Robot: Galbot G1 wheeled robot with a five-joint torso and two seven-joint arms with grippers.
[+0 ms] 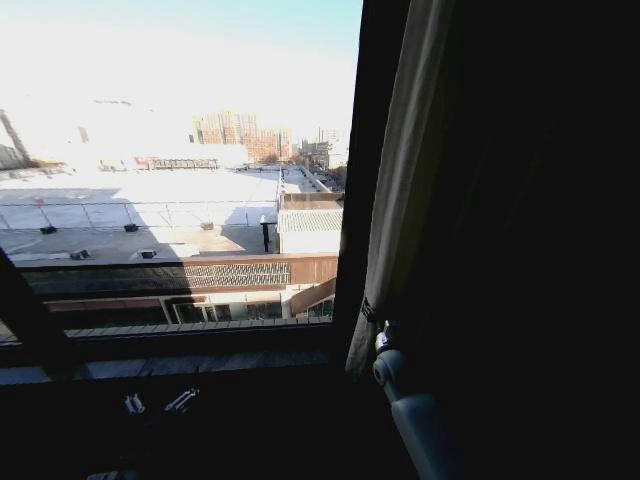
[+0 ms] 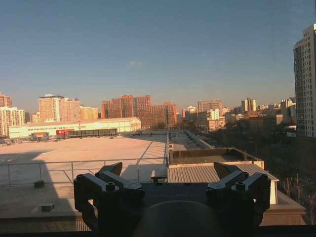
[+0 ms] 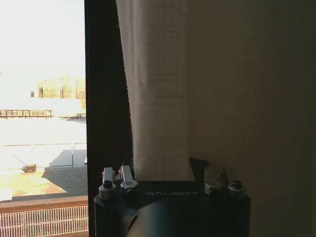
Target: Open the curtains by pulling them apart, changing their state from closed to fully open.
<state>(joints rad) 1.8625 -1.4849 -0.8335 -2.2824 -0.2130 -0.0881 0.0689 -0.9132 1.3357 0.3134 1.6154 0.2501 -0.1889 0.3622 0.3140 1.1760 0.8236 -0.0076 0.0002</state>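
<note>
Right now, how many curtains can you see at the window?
1. The curtain hangs bunched at the window's right side, by the dark frame, with the right gripper at its lower end. A second panel may be hidden off to the left.

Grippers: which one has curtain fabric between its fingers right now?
The right gripper: the curtain bunches down between its fingers beside the dark window frame. The left gripper is open, facing bare glass.
</note>
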